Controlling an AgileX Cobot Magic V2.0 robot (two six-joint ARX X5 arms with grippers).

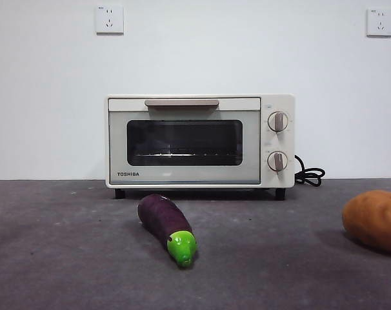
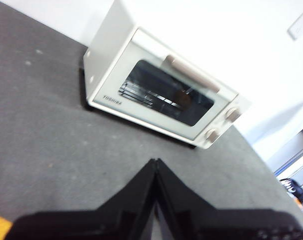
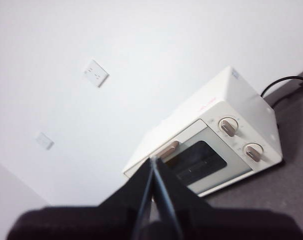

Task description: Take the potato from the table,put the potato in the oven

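Note:
The orange-brown potato (image 1: 374, 219) lies on the dark grey table (image 1: 66, 258) at the far right, cut off by the picture's edge. The cream-white oven (image 1: 199, 141) stands at the back centre with its glass door closed; both wrist views show it too, as oven (image 2: 161, 90) and oven (image 3: 211, 145). My left gripper (image 2: 155, 162) is shut and holds nothing, hovering above the table in front of the oven. My right gripper (image 3: 152, 161) is also shut and empty, raised and facing the oven. Neither gripper appears in the front view. The potato is out of both wrist views.
A purple eggplant with a green cap (image 1: 168, 227) lies on the table in front of the oven, left of the potato. A black cord (image 1: 310, 174) trails from the oven's right side. Wall sockets (image 1: 110, 19) sit high on the white wall behind.

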